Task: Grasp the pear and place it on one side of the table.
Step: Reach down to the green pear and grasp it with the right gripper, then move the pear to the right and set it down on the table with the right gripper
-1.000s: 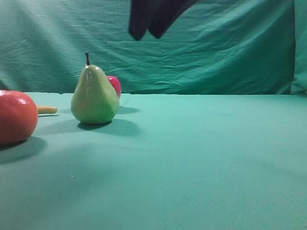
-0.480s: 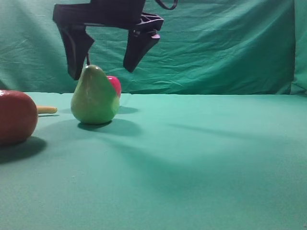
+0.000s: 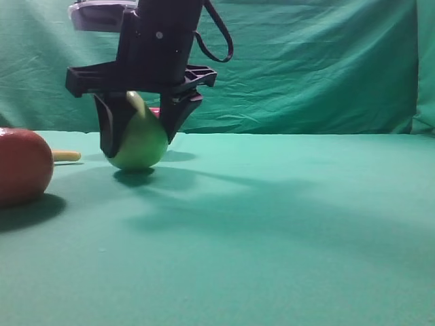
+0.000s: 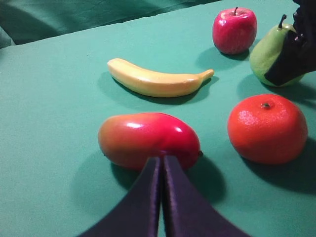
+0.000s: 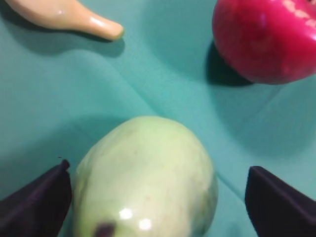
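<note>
the right gripper (image 3: pixel 136 132) straddles the upright pear (image 3: pixel 139 144) on the table (image 3: pixel 285 217), wide-open fingers at 3 and 9 o'clock, gripping nothing; left gripper (image 4: pixel 161 170) closed, farther off.

pear (image 3: pixel 139 139) on table (image 3: pixel 285 224) btwn right gripper (image 3: pixel 139 132) jaws | apple (image 4: pixel 234 30) behind pear | banana (image 4: pixel 158 81) left of apple

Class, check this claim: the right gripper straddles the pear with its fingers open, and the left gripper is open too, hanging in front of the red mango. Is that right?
One error: the left gripper is shut, as the left wrist view shows, fingers pressed together in front of the red mango. The right gripper does straddle the pear, open.
</note>
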`<state>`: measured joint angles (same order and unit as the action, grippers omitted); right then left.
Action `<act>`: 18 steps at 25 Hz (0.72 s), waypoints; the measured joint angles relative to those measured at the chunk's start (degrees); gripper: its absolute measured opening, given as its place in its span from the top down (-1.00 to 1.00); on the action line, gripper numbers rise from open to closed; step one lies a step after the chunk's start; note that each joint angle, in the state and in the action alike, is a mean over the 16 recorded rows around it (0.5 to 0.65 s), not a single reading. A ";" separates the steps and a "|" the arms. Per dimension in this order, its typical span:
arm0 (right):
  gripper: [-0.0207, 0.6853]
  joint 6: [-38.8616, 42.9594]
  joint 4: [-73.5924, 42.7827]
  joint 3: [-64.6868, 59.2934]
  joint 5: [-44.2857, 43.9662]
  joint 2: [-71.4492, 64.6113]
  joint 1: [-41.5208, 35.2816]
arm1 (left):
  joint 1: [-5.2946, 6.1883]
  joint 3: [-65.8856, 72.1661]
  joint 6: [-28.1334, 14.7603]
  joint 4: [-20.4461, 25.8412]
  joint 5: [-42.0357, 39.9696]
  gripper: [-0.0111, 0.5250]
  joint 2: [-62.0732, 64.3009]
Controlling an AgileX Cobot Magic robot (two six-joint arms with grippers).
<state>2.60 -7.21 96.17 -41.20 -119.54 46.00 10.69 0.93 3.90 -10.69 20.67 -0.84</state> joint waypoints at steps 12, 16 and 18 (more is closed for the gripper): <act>-0.40 4.57 -1.84 -17.54 -4.22 23.86 -12.12 | 0.00 0.00 0.00 0.00 0.00 0.96 0.00; -0.40 5.70 -1.55 -29.93 0.27 30.72 -17.46 | 0.00 0.00 0.00 0.00 0.00 0.96 0.00; -0.40 6.14 -1.32 -36.03 3.53 32.97 -19.71 | 0.00 0.00 0.00 0.00 0.00 0.96 0.00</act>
<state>8.74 -8.53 60.14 -37.67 -86.57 26.30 10.69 0.93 3.90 -10.69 20.67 -0.84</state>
